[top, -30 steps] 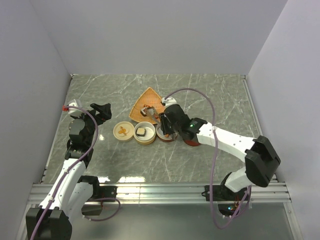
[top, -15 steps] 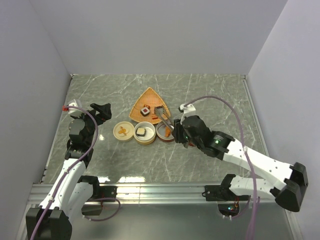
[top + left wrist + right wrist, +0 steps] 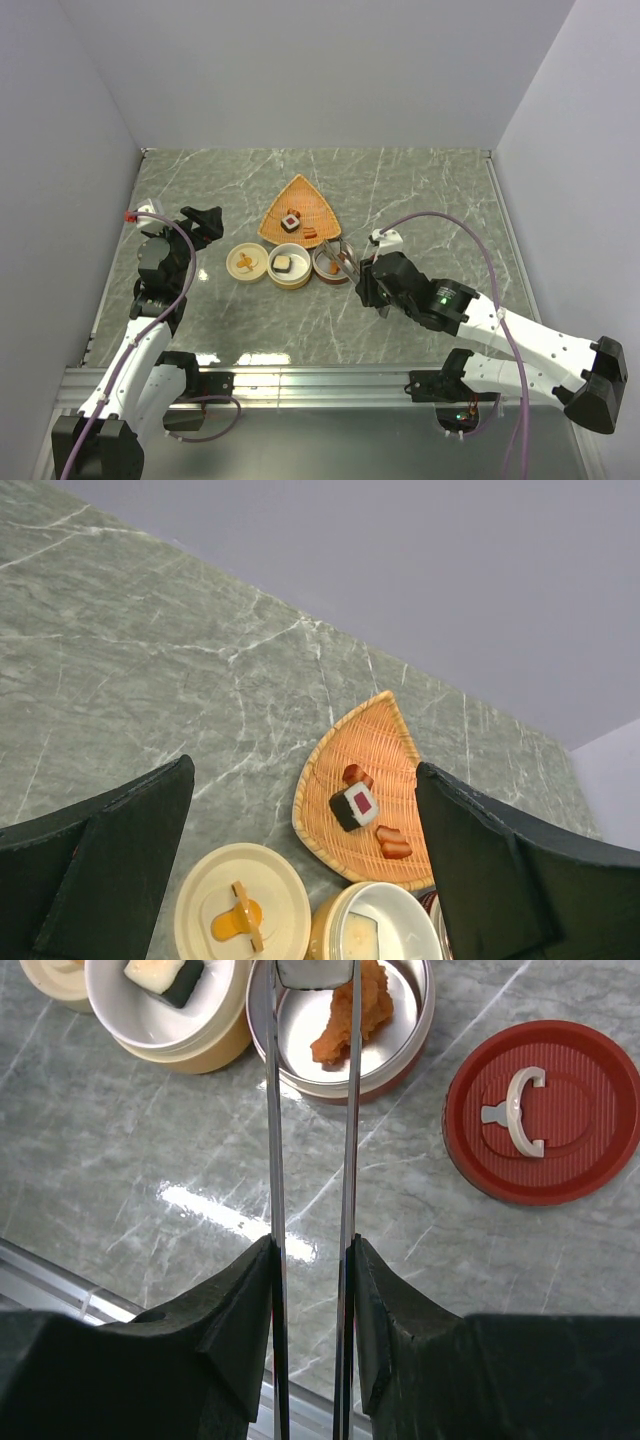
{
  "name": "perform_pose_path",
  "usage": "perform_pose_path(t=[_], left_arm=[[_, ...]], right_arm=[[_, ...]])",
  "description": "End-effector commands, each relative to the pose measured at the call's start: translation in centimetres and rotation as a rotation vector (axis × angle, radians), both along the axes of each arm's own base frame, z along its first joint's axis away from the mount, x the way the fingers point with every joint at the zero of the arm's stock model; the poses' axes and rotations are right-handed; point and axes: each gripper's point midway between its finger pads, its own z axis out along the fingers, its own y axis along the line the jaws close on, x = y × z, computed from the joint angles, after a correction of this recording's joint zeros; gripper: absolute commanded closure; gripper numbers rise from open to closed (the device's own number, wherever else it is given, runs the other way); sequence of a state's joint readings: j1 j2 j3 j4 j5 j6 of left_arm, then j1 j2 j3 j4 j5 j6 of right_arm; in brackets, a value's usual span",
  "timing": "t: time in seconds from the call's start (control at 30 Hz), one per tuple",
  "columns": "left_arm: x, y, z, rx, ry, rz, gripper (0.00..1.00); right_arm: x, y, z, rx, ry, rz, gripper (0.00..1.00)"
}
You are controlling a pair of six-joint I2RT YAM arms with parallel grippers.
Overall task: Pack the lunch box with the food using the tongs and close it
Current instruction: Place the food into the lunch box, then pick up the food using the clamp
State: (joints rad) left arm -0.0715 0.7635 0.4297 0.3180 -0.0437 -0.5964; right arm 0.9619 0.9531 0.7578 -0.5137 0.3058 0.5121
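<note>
Looking down from above, a grey-green marbled surface (image 3: 200, 180) veined in white sits boxed in by pale walls (image 3: 300, 70) on three sides, with a metal rail (image 3: 320, 380) along the near edge. The left gripper (image 3: 207, 225) hangs out on the left, well apart from everything, jaws spread wide with nothing in them. The right gripper (image 3: 362, 280) is clamped on the tongs (image 3: 342, 263), their tips reaching over the red-rimmed container (image 3: 322, 270).

Over to the left wrist view: both fingers stand far apart, bare surface between them. Beyond lies one triangular basket (image 3: 375, 740) holding four bits of food: one black-and-white roll (image 3: 355, 806), one reddish bit (image 3: 355, 775) touching its far side, and two orange-red strips (image 3: 390, 841) just beside. One cream lid (image 3: 215, 885) sits nearer.

Now the right wrist view: the fingers pinch both tong arms, which run nearly parallel up to tips above the red-rimmed container. One orange fried piece (image 3: 350, 1015) lies inside. Beside it is one cream container (image 3: 195, 1045) holding one black-and-white piece (image 3: 165, 975). One red lid (image 3: 570, 1165) rests flat to the right. That makes two containers and two lids.
</note>
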Motion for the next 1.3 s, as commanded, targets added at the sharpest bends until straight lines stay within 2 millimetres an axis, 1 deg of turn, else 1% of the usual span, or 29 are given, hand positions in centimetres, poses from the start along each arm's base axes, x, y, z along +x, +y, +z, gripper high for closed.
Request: perform_pose_path(t=[0.0,0.1,0.17,0.27,0.43,0.57,0.67,0.77,0.83,0.9,0.93,0.97,1.0,1.1,1.13,1.17,1.2,1.23,1.27], left_arm=[[0.1,-0.5,1.1,-0.016,-0.044,-0.026,0.00],[0.1,-0.6,1.1,-0.016,-0.043,-0.027,0.00],[0.1,-0.6,1.1,-0.016,-0.043,-0.027,0.01],[0.1,-0.5,1.0,-0.015,-0.041,-0.026,0.01],[0.1,-0.6,1.0,-0.015,-0.041,-0.027,0.01],[0.2,-0.6,1.1,-0.017,-0.043,-0.029,0.01],[0.2,-0.6,1.1,-0.016,-0.043,-0.031,0.00],[0.1,-0.6,1.2,-0.016,-0.046,-0.031,0.01],[0.1,-0.6,1.1,-0.017,-0.044,-0.031,0.00],[0.1,-0.7,1.1,-0.017,-0.046,-0.032,0.00],[0.1,-0.6,1.3,-0.017,-0.049,-0.031,0.00],[0.1,-0.7,1.1,-0.017,-0.044,-0.032,0.01],[0.1,-0.7,1.2,-0.017,-0.047,-0.032,0.00],[0.1,-0.6,1.2,-0.017,-0.047,-0.031,0.01],[0.1,-0.6,1.2,-0.017,-0.046,-0.031,0.00],[0.1,-0.6,1.2,-0.017,-0.046,-0.029,0.00],[0.1,-0.6,1.2,-0.019,-0.046,-0.029,0.00],[0.1,-0.6,1.2,-0.017,-0.047,-0.028,0.01],[0.1,-0.6,1.2,-0.017,-0.047,-0.029,0.01]], right_arm=[[0.3,0.5,1.4,0.060,-0.037,-0.019,0.69],[0.4,0.8,1.3,0.062,-0.038,-0.008,0.63],[0.3,1.2,1.4,0.067,-0.035,0.011,0.56],[0.4,1.5,1.2,0.054,-0.031,0.018,0.51],[0.5,1.5,1.3,0.049,-0.028,0.015,0.50],[0.4,1.0,1.6,0.049,-0.038,0.001,0.49],[0.7,0.7,2.3,0.053,-0.059,-0.010,0.49],[1.0,0.9,3.2,0.059,-0.084,-0.004,0.49],[1.3,1.3,3.7,0.058,-0.097,0.008,0.48],[1.7,1.8,3.5,0.040,-0.096,0.017,0.48],[1.8,2.2,3.8,0.039,-0.102,0.029,0.48],[2.1,2.6,3.7,0.032,-0.102,0.036,0.48],[2.5,3.1,4.3,0.037,-0.112,0.040,0.48],[3.3,4.4,4.5,0.024,-0.126,0.071,0.48],[3.8,4.8,5.2,0.023,-0.142,0.079,0.47],[4.2,5.4,4.8,0.011,-0.136,0.090,0.47],[4.5,5.7,5.0,0.007,-0.139,0.095,0.47],[5.2,6.0,5.5,0.004,-0.154,0.101,0.47],[5.7,6.5,4.9,-0.011,-0.147,0.106,0.47]])
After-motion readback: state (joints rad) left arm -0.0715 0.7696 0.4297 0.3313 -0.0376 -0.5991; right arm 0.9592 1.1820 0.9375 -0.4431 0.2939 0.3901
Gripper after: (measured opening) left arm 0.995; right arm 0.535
